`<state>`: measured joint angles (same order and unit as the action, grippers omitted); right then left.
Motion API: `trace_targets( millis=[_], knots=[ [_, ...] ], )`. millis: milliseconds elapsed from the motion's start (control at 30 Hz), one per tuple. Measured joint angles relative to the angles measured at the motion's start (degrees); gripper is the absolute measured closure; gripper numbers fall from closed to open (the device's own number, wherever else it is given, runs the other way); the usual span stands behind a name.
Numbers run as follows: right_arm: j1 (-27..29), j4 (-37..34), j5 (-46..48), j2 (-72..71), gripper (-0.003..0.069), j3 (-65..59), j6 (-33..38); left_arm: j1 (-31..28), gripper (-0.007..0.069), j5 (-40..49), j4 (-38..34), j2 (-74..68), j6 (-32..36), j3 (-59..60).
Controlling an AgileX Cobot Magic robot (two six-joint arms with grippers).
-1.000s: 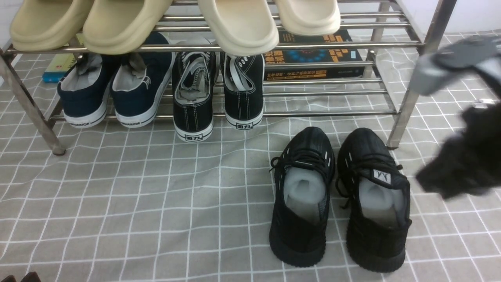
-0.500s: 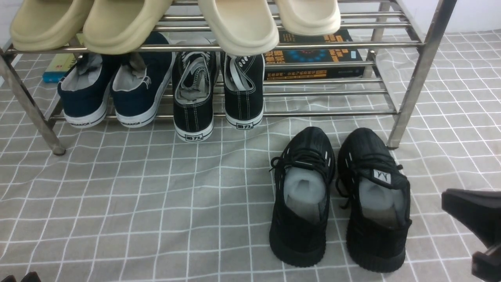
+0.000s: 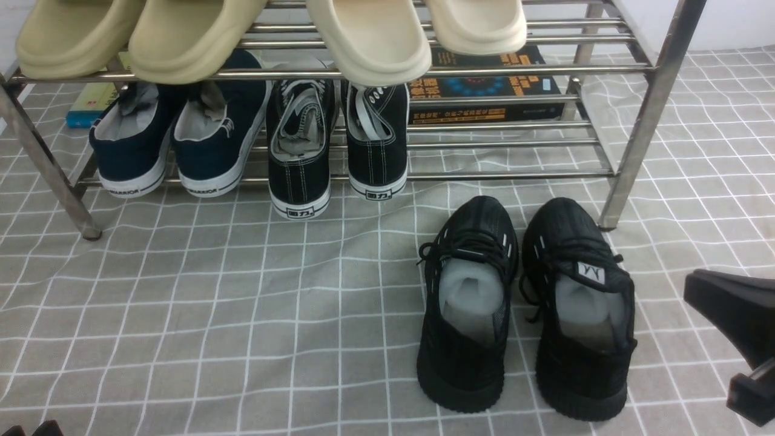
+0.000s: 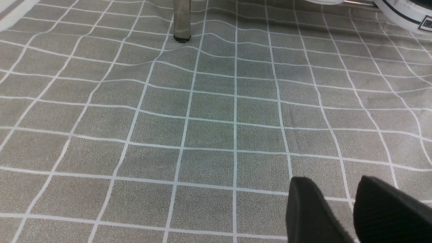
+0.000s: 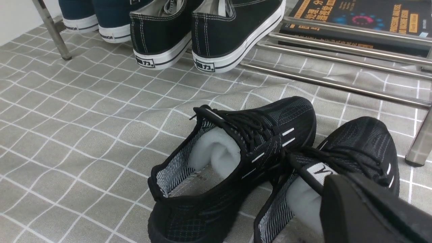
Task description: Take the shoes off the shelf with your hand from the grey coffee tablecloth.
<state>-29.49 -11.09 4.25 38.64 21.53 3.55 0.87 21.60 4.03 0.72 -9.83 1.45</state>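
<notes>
Nearby — canvas shoes (image 3: 336, 142), book (image 3: 484, 85) under shelf (image 3: 629, 151).

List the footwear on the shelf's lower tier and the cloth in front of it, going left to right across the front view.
navy shoes → black canvas shoes → left black knit sneaker → right black knit sneaker. The navy and canvas pairs sit on the shelf; the knit pair stands on the grey cloth.
</notes>
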Motion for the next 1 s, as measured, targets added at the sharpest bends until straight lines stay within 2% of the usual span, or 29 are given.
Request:
trace_targets(
  millis=[433, 667, 767, 800, 1000],
  knots=[
    [0.43, 0.23, 1.23, -3.40, 0.0659, -0.95, 0.00, 0.00, 0.0384, 0.00, 0.00, 0.00, 0.00, 0.00],
    [8.80, 2.37, 2.32, -14.85, 0.0654, -9.56, 0.00, 0.00, 0.0384, 0.00, 0.00, 0.00, 0.00, 0.00],
    [14.90, 4.36, 4.92, -25.50, 0.0649, -16.15, 0.00, 0.00, 0.0384, 0.00, 0.00, 0.00, 0.00, 0.00],
    [14.90, 4.37, 5.06, -26.06, 0.0649, -16.84, 0.00, 0.00, 0.0384, 0.00, 0.00, 0.00, 0.00, 0.00],
    [23.09, 4.87, 10.92, -38.85, 0.0644, -22.92, -0.05, 0.00, 0.0384, 0.00, 0.00, 0.00, 0.00, 0.00]
  ],
)
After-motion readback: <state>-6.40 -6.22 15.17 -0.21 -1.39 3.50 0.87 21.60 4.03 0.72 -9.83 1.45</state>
